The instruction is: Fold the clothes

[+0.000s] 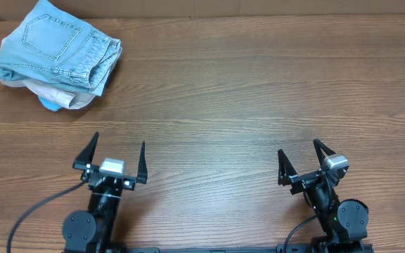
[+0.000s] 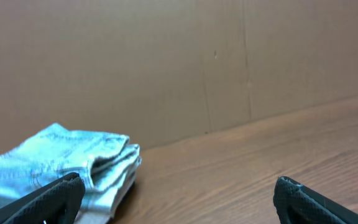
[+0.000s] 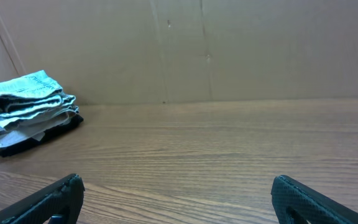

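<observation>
A lab-style test bench: bare wooden table [image 1: 259,91] backed by cardboard wall [image 2: 166,62].

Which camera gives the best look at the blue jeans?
Overhead: the jeans lie fully in view, back pocket up, atop other clothes. The left wrist view cuts them off at the frame edge; the right wrist view shows them distant and edge-on.

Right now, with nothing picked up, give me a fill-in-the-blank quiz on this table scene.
1. The jeans lie in the far ____ corner of the table.
2. The jeans rest on ____ of a paler garment.
3. The left gripper and right gripper both stand ____.
Missing words: left; top; open.
</observation>
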`<action>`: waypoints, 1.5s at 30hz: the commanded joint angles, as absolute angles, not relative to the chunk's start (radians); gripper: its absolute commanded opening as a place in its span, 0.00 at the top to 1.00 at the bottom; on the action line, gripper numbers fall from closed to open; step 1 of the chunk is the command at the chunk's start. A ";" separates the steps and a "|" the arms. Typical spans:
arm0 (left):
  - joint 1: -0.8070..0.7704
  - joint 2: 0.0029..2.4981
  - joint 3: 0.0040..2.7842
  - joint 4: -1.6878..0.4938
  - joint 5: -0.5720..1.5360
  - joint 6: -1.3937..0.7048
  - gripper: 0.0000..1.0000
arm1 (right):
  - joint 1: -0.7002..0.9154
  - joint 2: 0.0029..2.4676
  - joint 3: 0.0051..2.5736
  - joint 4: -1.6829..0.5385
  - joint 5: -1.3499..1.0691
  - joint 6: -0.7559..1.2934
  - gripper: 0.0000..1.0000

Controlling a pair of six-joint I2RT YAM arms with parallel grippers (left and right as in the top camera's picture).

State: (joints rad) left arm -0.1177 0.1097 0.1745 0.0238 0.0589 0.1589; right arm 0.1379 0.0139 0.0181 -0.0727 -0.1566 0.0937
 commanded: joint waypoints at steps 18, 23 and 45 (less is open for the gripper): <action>-0.092 0.010 0.005 -0.074 0.041 0.101 0.00 | 0.134 0.004 0.008 -0.068 -0.150 0.098 0.00; -0.092 0.012 0.005 -0.075 0.041 0.101 0.00 | 0.134 0.004 0.008 -0.068 -0.150 0.098 0.00; -0.092 0.012 0.005 -0.075 0.041 0.101 0.00 | 0.134 0.004 0.008 -0.068 -0.150 0.098 0.00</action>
State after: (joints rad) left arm -0.1020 0.0139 0.0082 -0.0723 0.0505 0.1104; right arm 0.1379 0.0139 0.0181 -0.0723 -0.1566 0.0937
